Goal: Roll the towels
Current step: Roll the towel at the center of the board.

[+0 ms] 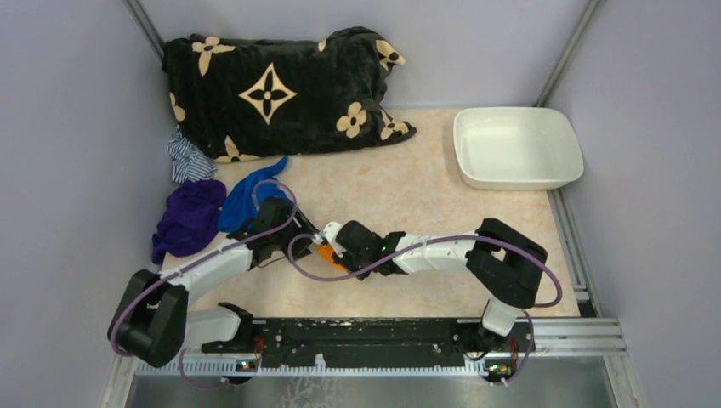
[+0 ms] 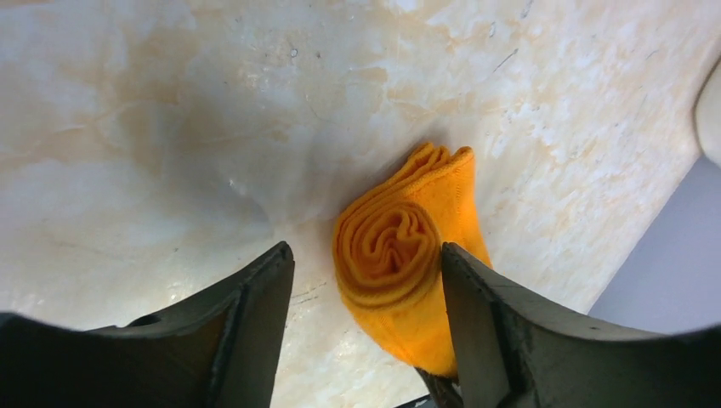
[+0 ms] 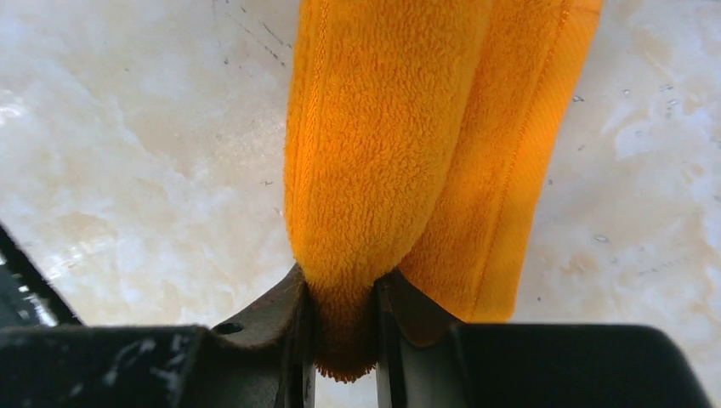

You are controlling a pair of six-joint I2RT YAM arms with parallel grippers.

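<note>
1. Counter (image 1: 408, 195): one pale marbled surface. Two arms are mounted at its near edge and meet left of centre.
2. Task towels, count two: one orange towel (image 1: 327, 257) and one blue towel (image 1: 242, 200).
3. Orange towel: lies on the counter between the two tools. The left wrist view shows it wound into a roll (image 2: 387, 242), with the spiral end facing the camera and a loose tail trailing away behind it.
4. Blue towel: lies crumpled and unrolled on the counter's left part, just behind the left arm's wrist. No tool touches it.
5. Left tool (image 2: 366, 251): jaws stand wide apart astride the orange roll. The roll rests against the right-hand finger (image 2: 485, 323), and bare counter shows between it and the other finger. Nothing is clamped.
6. Right tool (image 3: 340, 289): jaws are drawn close together and pinch one thick fold of the orange towel (image 3: 383, 127). A second layer of the same towel lies alongside, outside the pinch.
7. Other cloth, count three:
   - One purple cloth (image 1: 187, 221), bunched and touching the blue towel's left side.
   - One striped cloth (image 1: 187, 160), behind the purple one.
   - One black blanket (image 1: 272, 93) with tan flower marks, heaped at the far left.
8. Containers, count one: a white basin (image 1: 510, 183) at the far right of the counter, well apart from all cloth.
</note>
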